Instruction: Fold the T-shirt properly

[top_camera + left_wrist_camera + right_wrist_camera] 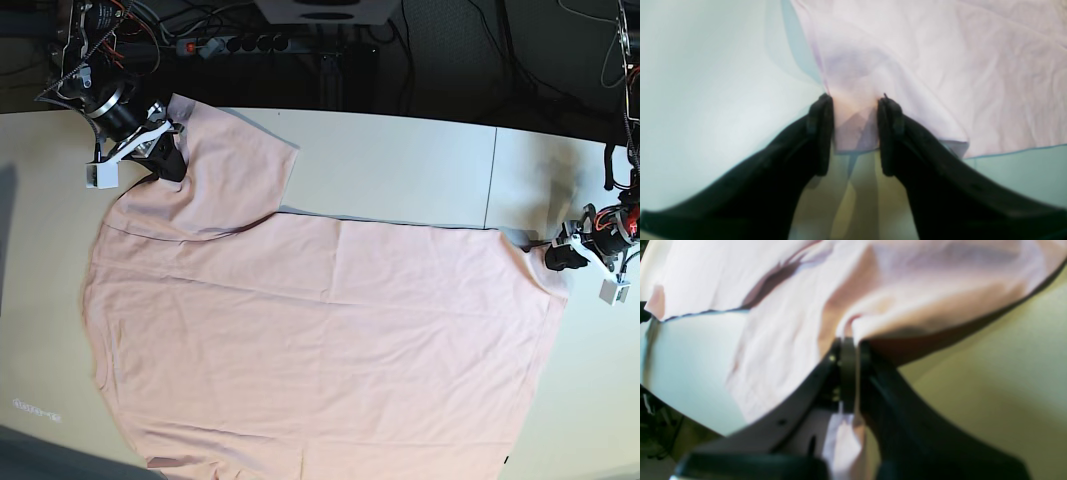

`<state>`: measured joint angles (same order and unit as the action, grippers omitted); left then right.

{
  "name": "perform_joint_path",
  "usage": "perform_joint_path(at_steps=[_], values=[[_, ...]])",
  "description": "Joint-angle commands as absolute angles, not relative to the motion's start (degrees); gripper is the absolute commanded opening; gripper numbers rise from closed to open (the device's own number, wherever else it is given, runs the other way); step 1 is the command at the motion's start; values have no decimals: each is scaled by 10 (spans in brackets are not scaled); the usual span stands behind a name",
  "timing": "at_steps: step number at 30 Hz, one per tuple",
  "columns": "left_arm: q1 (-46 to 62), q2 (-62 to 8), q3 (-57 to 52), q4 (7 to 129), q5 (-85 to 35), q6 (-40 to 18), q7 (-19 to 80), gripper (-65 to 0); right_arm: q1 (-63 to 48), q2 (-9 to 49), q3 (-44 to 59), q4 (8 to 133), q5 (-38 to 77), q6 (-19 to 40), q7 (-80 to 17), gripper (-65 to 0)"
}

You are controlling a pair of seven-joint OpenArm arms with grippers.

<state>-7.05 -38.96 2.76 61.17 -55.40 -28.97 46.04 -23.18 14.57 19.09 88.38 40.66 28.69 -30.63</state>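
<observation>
Both hands sit at the far corners of the spread T-shirt (320, 340).

Right hand (849, 350) is pinched tight on a bunched fold of the pale pink T-shirt (907, 290), cloth squeezed between its black fingers (846, 373) and lifted off the desk (690, 366); in the base view it sits at the far sleeve (225, 165). Left hand (855, 108) stands narrowly parted, a hem corner of the T-shirt (940, 66) lying between its fingers (821, 133), though whether they press it cannot be told. Plain side up, the shirt lies flat across the pale desk (400, 160), its near edge running out of the base view.
</observation>
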Motion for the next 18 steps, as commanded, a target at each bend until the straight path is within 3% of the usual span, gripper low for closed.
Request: perform_joint_path(at_steps=[1,13,18], values=[[-80,-406,25,615,-560,-303,481,-392,-234,151,193,889,401,294,-310,-650],[-143,-471,25,615,-574,-307,486,-392,-234,151,193,889,400,294,-310,-650],[-144,-489,25,615,-559,-307,433,-392,-233,151,193,889,400,294,-310,-650]])
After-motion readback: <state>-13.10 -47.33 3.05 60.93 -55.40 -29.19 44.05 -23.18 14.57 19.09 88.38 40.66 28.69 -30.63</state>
